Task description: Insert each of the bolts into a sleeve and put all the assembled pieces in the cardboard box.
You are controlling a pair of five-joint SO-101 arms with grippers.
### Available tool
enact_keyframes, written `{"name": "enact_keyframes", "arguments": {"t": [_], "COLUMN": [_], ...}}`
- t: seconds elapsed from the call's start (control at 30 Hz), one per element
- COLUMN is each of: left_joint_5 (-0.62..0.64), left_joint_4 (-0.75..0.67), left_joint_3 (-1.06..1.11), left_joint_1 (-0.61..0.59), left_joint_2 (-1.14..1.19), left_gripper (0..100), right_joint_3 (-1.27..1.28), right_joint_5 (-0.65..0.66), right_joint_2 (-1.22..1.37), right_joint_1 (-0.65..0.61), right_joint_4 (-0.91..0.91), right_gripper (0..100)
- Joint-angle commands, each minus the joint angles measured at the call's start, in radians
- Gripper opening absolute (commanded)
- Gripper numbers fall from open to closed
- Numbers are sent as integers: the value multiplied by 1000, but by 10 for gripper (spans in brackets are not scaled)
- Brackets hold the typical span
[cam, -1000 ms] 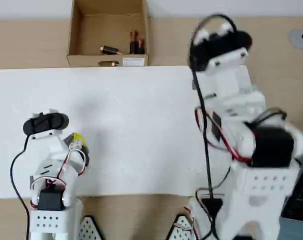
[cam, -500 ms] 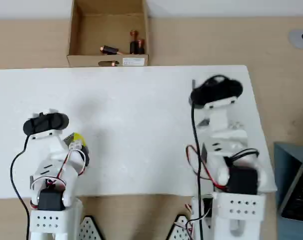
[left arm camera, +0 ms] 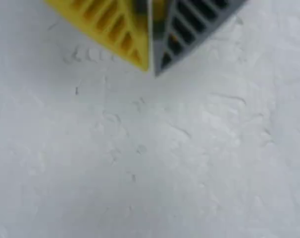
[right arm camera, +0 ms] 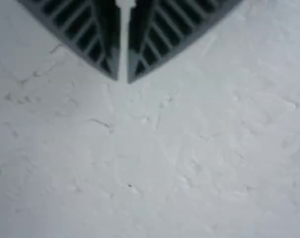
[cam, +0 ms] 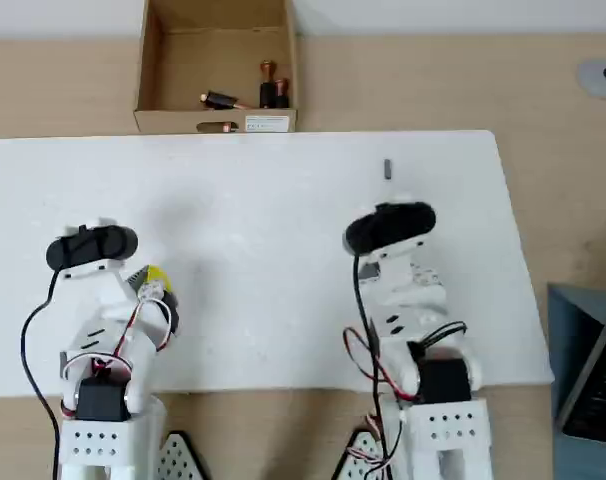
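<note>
The cardboard box point(cam: 153, 70) stands at the table's far edge, with several copper bolts in black sleeves point(cam: 273, 90) lying inside it. Another copper piece point(cam: 218, 127) shows at the box's front wall. A small dark item point(cam: 388, 169) lies on the white mat point(cam: 263, 230). My left gripper point(left arm camera: 151, 69) has a yellow and a grey finger, shut tip to tip with nothing between them, just above the mat at the near left point(cam: 148, 281). My right gripper point(right arm camera: 123, 77) is shut and empty over bare mat. The right arm point(cam: 388, 228) is folded at the near right.
Wooden table point(cam: 563, 150) surrounds the mat. A dark laptop edge point(cam: 593, 370) lies at the near right. A grey round disc point(cam: 603, 75) sits at the far right. Both arm bases point(cam: 98, 430) stand at the front edge.
The right arm has pulled back from near the box toward its base and folded down over the mat. The left arm has not moved.
</note>
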Motion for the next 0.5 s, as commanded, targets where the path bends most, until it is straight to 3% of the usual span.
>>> {"name": "enact_keyframes", "arguments": {"t": [0.0, 0.47], "left_joint_5": [-2, -2], "left_joint_4": [2, 2], "left_joint_3": [12, 12], "left_joint_1": [12, 12], "left_joint_2": [-4, -4], "left_gripper": [6, 6], "right_joint_3": [45, 206], "right_joint_5": [-9, -9], "right_joint_2": [-56, -294], "right_joint_1": [-16, -18], "right_joint_4": [-28, -14], "right_gripper": [9, 9]}}
